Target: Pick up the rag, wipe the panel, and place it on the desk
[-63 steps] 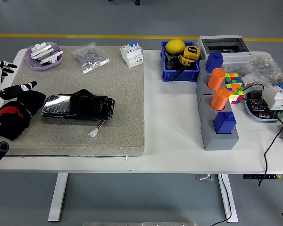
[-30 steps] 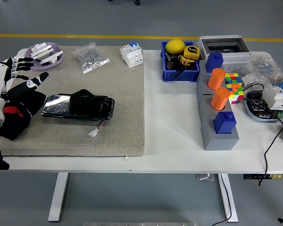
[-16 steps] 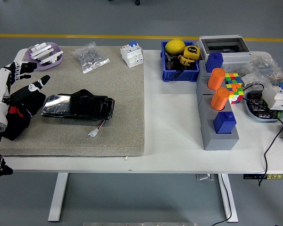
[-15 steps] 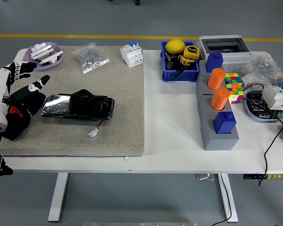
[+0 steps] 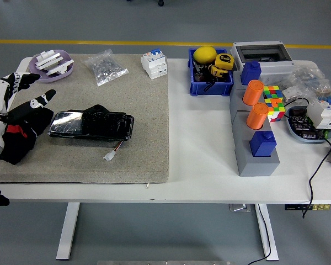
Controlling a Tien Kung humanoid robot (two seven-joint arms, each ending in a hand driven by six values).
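The left hand [image 5: 14, 99] spreads its fingers [image 5: 43, 100] over the black rag [image 5: 22, 130], beside the panel [image 5: 91, 125]; a purple dish [image 5: 52, 64] sits behind.

left hand [image 5: 14, 99]: fingers spread, over black rag [image 5: 22, 130] at mat's left edge | panel [image 5: 91, 125]: glossy black, flat on grey mat [image 5: 138, 110], just right of rag | blue bin [image 5: 209, 77]: yellow tape measure inside | white table [image 5: 201, 149]

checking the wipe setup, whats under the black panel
The panel lies flat on the mat, which covers the table's left part. A small white connector pokes out at its near edge. Anything directly beneath is hidden.
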